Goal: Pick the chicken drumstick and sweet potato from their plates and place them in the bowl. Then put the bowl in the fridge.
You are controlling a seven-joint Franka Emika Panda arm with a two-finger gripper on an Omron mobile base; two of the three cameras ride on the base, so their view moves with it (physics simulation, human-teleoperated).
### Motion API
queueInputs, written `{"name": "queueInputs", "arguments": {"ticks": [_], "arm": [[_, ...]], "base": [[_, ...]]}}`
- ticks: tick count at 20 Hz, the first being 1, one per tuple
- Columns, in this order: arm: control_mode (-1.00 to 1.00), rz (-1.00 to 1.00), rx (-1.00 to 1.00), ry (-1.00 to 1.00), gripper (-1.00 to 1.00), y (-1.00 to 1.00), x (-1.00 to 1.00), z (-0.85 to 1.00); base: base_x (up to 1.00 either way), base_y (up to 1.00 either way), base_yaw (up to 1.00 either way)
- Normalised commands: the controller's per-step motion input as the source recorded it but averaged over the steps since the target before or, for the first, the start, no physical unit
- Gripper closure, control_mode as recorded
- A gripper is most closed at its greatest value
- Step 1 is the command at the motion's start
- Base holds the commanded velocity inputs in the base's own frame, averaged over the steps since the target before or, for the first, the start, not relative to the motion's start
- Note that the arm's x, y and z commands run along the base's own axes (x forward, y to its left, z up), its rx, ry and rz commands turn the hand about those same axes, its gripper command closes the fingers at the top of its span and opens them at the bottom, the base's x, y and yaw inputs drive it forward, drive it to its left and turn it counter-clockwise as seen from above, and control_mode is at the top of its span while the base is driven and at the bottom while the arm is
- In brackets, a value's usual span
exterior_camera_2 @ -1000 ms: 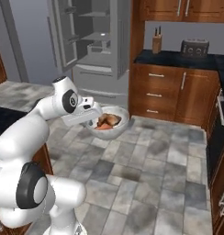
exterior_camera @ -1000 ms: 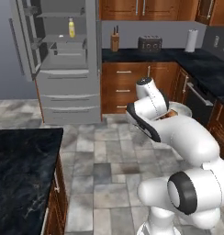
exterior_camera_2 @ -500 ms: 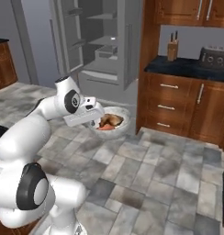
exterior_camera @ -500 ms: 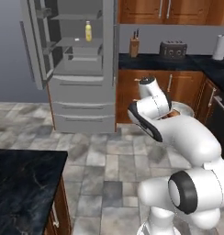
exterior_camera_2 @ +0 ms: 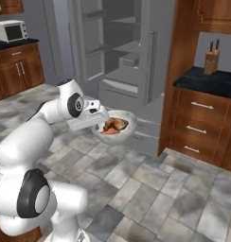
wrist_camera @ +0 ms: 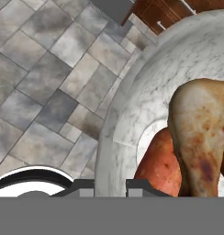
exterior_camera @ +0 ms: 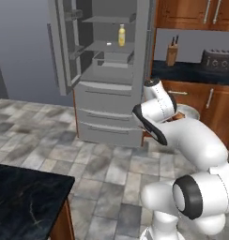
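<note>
Bowl (exterior_camera_2: 116,127) held by rim in narrowly closed gripper (exterior_camera_2: 99,119), carried above floor, short of open fridge (exterior_camera: 104,70). Chicken drumstick (wrist_camera: 203,133) and sweet potato (wrist_camera: 159,167) seen inside bowl, drumstick at 3 o'clock in hand view. Risks judged: rim-only hold could be lost through tilt; food could be spilled; shelf edge or door could be struck on entry.

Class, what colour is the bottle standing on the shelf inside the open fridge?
Yellow. The bottle shows best in the left base view, on an upper fridge shelf.
</note>
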Motion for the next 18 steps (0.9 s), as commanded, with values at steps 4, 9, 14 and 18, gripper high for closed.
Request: {"name": "queueInputs", "arguments": {"ticks": [4, 9, 14, 18], "arm": [[1.00, 0.00, 0.00, 0.00, 1.00, 0.00, 0.00, 0.00], [1.00, 0.00, 0.00, 0.00, 1.00, 0.00, 0.00, 0.00], [1.00, 0.00, 0.00, 0.00, 1.00, 0.00, 0.00, 0.00], [1.00, 0.00, 0.00, 0.00, 1.00, 0.00, 0.00, 0.00]], "base": [[0.81, 0.00, 0.36], [0.82, 0.00, 0.35], [0.80, 0.00, 0.34], [0.81, -0.01, 0.11]]}}
